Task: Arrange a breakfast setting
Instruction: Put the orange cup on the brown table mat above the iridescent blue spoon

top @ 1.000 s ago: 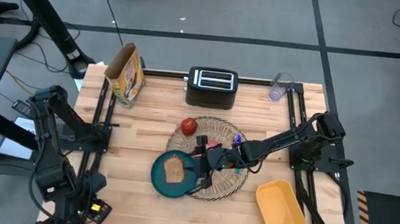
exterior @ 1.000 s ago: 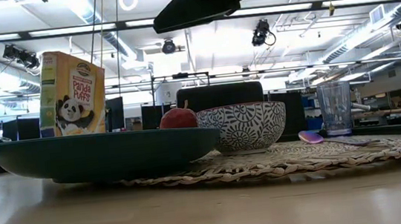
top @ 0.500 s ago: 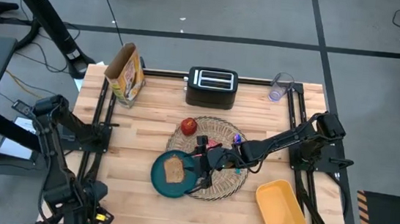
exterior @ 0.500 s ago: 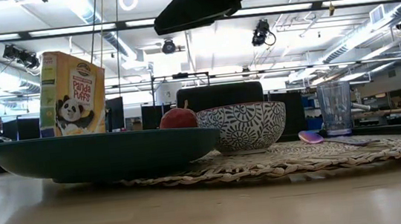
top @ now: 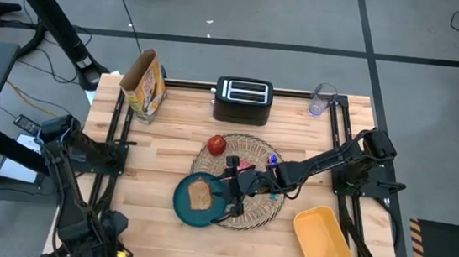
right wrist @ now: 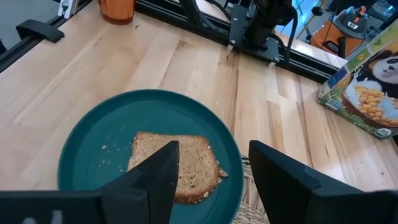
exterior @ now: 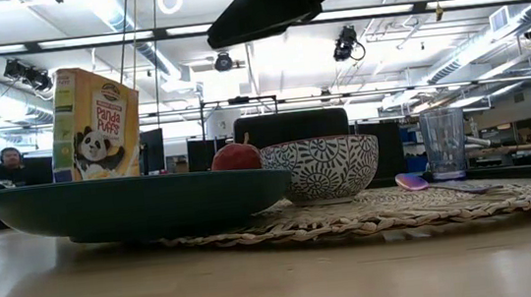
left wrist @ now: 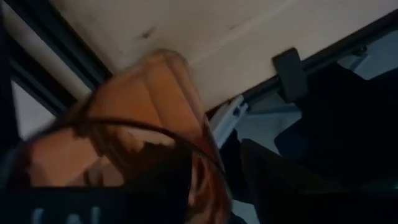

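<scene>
right gripper (top: 230, 189) over mat (top: 248, 216) beside plate (top: 186, 210) | toast (top: 199, 195) on plate | apple (top: 216, 145) at mat's far edge | left arm (top: 72, 189) over table's near-left corner

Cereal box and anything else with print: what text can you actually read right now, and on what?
"Panda Puffs" on the front of the cereal box, above the panda picture, low view.
The small print across the top of that box is too small to read.
In the right wrist view the cereal box shows its panda picture but no readable words.
No readable text on the toaster.
</scene>
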